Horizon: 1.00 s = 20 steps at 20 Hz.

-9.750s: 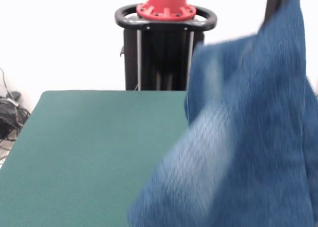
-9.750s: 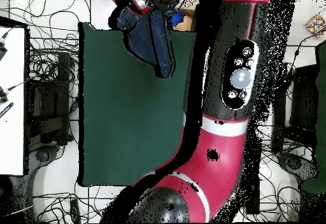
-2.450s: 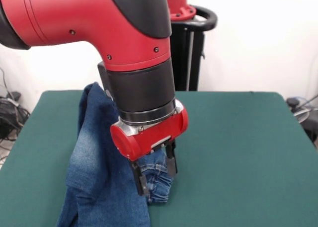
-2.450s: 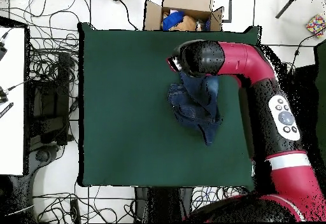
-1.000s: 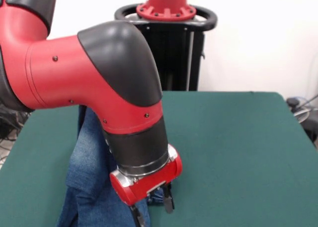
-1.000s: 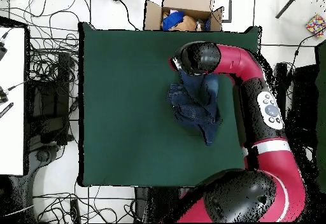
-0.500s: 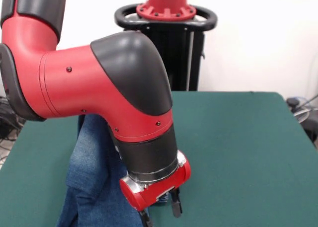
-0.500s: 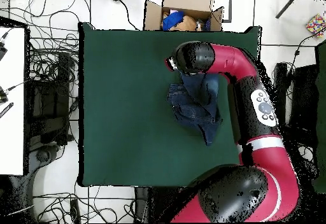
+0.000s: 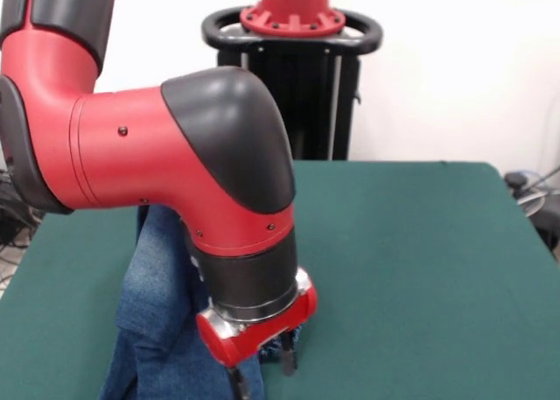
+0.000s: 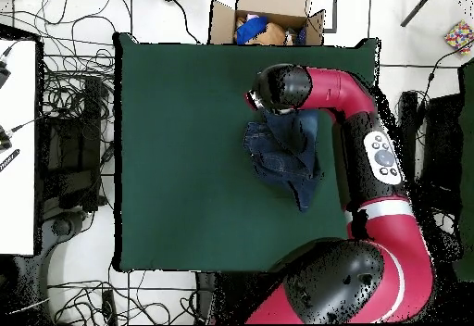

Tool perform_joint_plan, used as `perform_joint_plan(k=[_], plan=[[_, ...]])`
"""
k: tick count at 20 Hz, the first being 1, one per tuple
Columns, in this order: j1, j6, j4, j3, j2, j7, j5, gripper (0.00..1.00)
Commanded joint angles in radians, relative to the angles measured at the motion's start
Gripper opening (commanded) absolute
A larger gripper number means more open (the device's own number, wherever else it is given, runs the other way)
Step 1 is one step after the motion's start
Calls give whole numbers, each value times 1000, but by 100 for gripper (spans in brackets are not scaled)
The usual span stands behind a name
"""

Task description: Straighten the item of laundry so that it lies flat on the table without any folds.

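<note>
The jeans [image 9: 156, 305] lie crumpled and folded on the green table [image 9: 420, 269], at the left in the front view. In the overhead view the jeans [image 10: 282, 154] sit in a bunch right of the table's [image 10: 185, 156] middle. My gripper [image 9: 262, 374] hangs low over the near end of the jeans, with its fingers apart and a fold of denim showing between them. I cannot tell whether the fingers touch the cloth. In the overhead view the arm's wrist [image 10: 280, 87] covers the gripper and the jeans' far end.
The arm's red and black elbow [image 9: 175, 155] fills the left of the front view, with the pedestal [image 9: 293, 76] behind. A cardboard box [image 10: 268, 18] with things in it stands past the table's far edge. Cables lie on the floor around the table.
In the last half second the gripper has shifted a little to the left in the front view, staying low over the jeans. The jeans have not moved.
</note>
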<state>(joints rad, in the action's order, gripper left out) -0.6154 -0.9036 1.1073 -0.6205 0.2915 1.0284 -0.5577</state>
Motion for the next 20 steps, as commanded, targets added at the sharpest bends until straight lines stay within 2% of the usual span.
perform_joint_plan(k=[1,11,20], plan=[[12,-79,-39,93,-14,-119,-93,100],[5,-76,-50,74,-25,-98,-104,100],[20,-112,-113,63,-58,-109,-93,100]])
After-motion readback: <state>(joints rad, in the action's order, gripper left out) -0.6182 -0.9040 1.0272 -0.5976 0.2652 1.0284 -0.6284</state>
